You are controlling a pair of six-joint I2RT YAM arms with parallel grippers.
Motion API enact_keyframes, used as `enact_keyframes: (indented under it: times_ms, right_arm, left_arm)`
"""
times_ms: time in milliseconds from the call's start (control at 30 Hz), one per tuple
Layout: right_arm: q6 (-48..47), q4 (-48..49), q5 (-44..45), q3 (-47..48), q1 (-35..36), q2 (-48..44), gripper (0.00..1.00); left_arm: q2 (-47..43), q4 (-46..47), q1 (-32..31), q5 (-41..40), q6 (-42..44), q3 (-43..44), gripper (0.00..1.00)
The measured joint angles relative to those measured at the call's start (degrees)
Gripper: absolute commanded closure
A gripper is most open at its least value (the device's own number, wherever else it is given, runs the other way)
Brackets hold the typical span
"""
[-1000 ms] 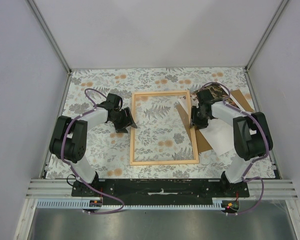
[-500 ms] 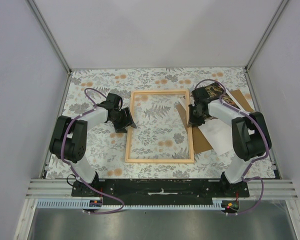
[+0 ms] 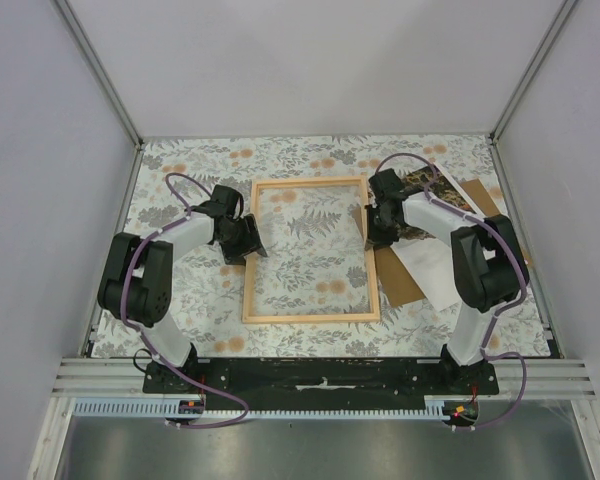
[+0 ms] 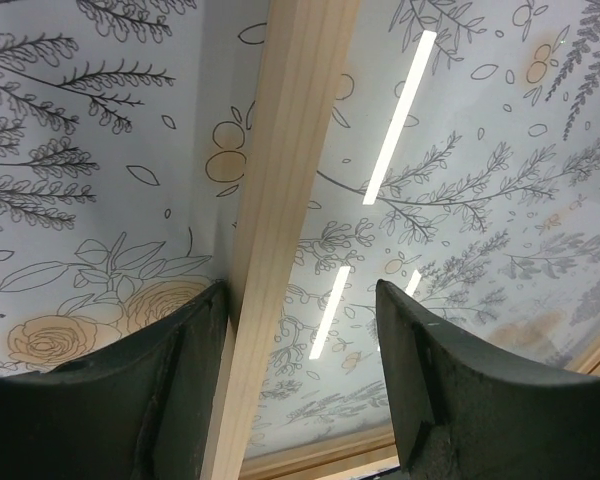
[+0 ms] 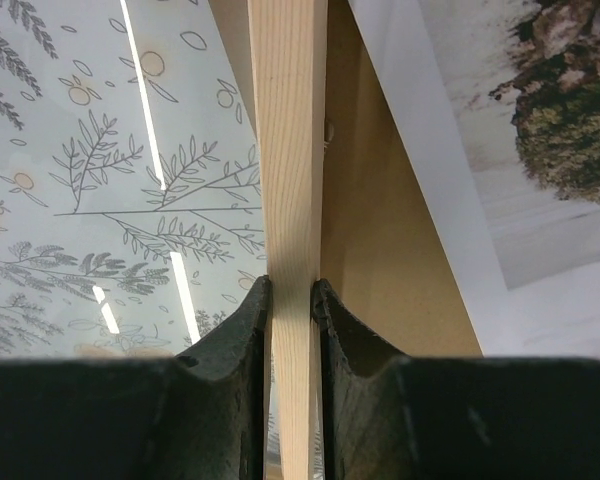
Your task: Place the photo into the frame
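**Frame slid left, photo left uncovered**

Top view: the frame [image 3: 310,319] lies flat on the flowered table [image 3: 180,160]. It sits further left than a second ago, and its near end has swung the most. The right gripper [image 3: 374,222] has travelled with the frame's right rail. The slide bares more of the brown board [image 3: 402,282]. The photo [image 3: 426,184] lies picture-up just outside the frame's far right corner, not yet in it. I judge this gives room to pick the photo up. The left gripper [image 3: 246,240] is at the left rail.

Left wrist view: the fingers are spread wide and straddle the rail. One finger [image 4: 130,400] is close against its outer side, and the other stands well clear on the inner side.

Right wrist view: the fingers are pinched narrow on the rail, touching both faces. The board lies just beside the rail and the photo beyond it, apart from the fingers.
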Motion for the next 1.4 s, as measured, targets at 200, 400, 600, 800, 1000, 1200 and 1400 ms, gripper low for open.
enact_keyframes:
  times_ms: [200,400,600,800,1000,1200,1400]
  right_arm:
    - [0.0,-0.3,0.0,3.4,1.4,3.1,0.80]
    - [0.3,-0.2,-0.2,4.8,2.7,4.6,0.72]
    - [0.9,-0.2,-1.1,4.9,3.3,4.9,0.56]
    - [1.0,-0.9,-0.2,5.1,3.3,4.2,0.35]
    - [1.6,-2.4,3.0,3.6,2.8,-4.2,0.25]
    - [4.0,-4.7,5.9,-1.8,-3.1,-21.7,0.20]
    - [5.6,-10.4,10.0,-3.3,-9.8,-39.3,0.17]
  left_arm:
    - [-0.6,-1.2,0.4,-2.4,0.9,0.0,0.33]
    - [-1.4,-3.0,0.7,-5.4,1.5,0.0,0.32]
    - [-2.8,-3.8,0.7,-7.8,1.7,0.4,0.32]
    - [-4.3,-3.9,0.7,-9.0,1.7,1.1,0.30]
    - [-7.3,-4.1,-2.1,-9.0,1.0,3.7,0.30]
    - [-7.9,2.4,-16.8,-7.6,-7.5,7.2,0.31]
    - [-2.6,16.2,-31.9,-6.4,-20.3,8.2,0.33]
